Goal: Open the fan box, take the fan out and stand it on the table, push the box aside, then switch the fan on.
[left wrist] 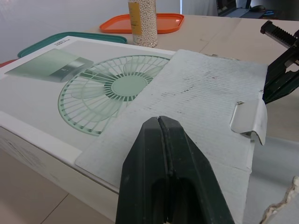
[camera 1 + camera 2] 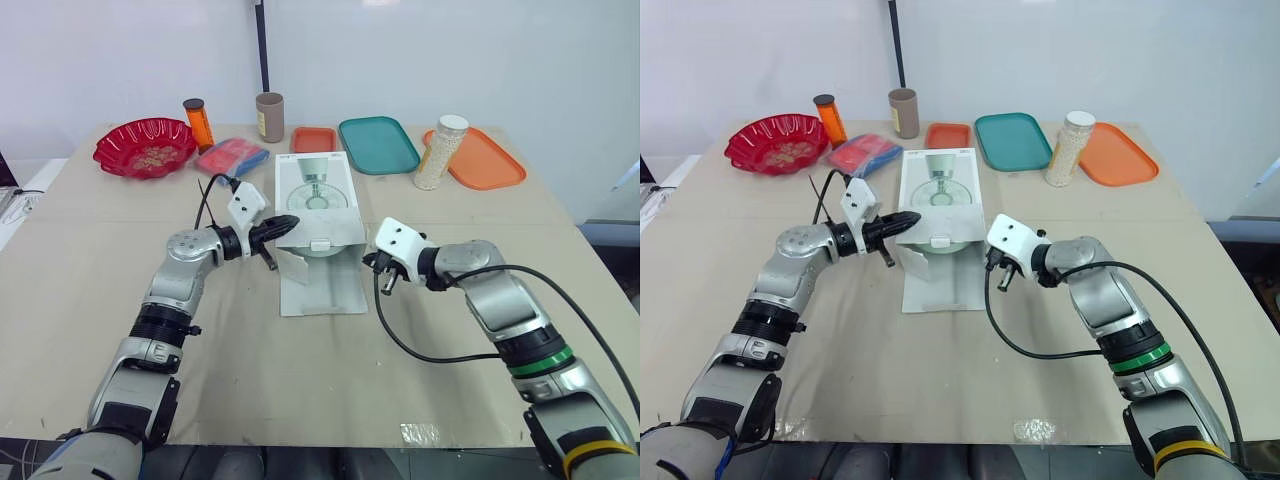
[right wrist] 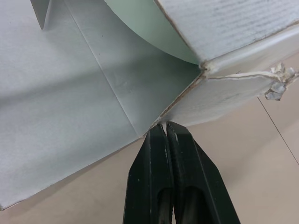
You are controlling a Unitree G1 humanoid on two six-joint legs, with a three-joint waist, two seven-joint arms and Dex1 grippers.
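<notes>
both closed, empty, left end effector (image 1: 160,121) over fan box (image 2: 314,192) flap (image 1: 205,93), right end effector (image 3: 164,126) at its corner

- Red scalloped bowl (image 2: 110,155), far left, with brownish bits inside.
- Orange bottle (image 2: 198,123) with a dark cap, upright just beside the bowl.
- Red-and-blue packet (image 2: 232,156), lying flat in front of the bottle.
- Brown cylindrical cup (image 2: 269,117), upright.
- Small orange tray (image 2: 313,139).
- Teal tray (image 2: 378,144) beside it.
- Jar of white beads (image 2: 441,152), upright at the large orange tray's (image 2: 490,160) left end.
</notes>
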